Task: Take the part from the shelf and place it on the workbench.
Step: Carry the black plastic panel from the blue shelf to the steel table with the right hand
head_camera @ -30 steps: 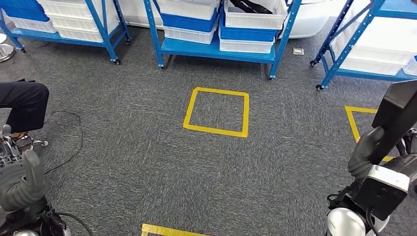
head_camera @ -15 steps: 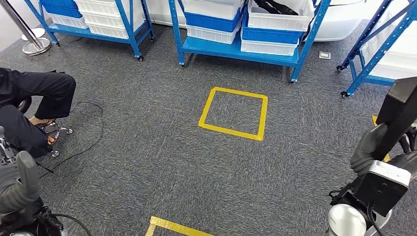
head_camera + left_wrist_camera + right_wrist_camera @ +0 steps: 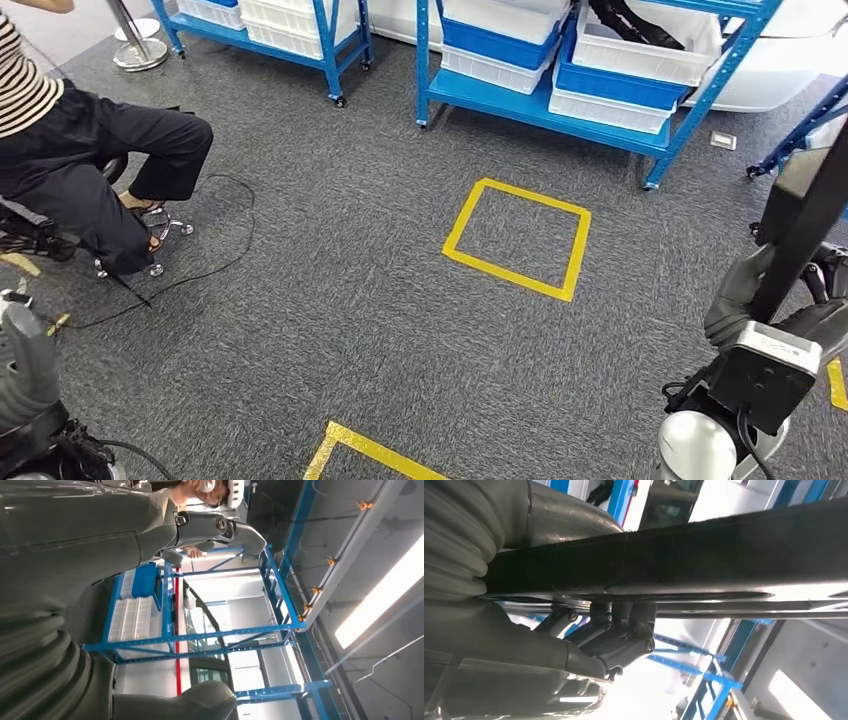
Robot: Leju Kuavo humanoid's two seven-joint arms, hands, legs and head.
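Note:
A long flat black part (image 3: 806, 215) stands up at the right edge of the head view, gripped low down by my right hand (image 3: 742, 302). In the right wrist view the same black part (image 3: 674, 560) runs across the picture as a dark bar, and the right hand (image 3: 524, 650) has its dark fingers (image 3: 619, 630) wrapped against it. My left hand (image 3: 24, 372) hangs at the lower left over the carpet and holds nothing. In the left wrist view the left hand (image 3: 75, 580) has its fingers (image 3: 220, 527) and thumb (image 3: 185, 702) apart with only air between them.
Blue wheeled shelves (image 3: 545, 105) with white and blue bins stand at the back. A yellow tape square (image 3: 455, 230) marks the grey carpet ahead, and another tape corner (image 3: 345, 440) lies near my feet. A person (image 3: 90, 165) sits at the left, with a black cable (image 3: 215, 262) on the floor.
The camera has turned left: shelves and tape square slid right in the picture and the seated person came further into view. Both hands keep their places, the right one still holding the black part.

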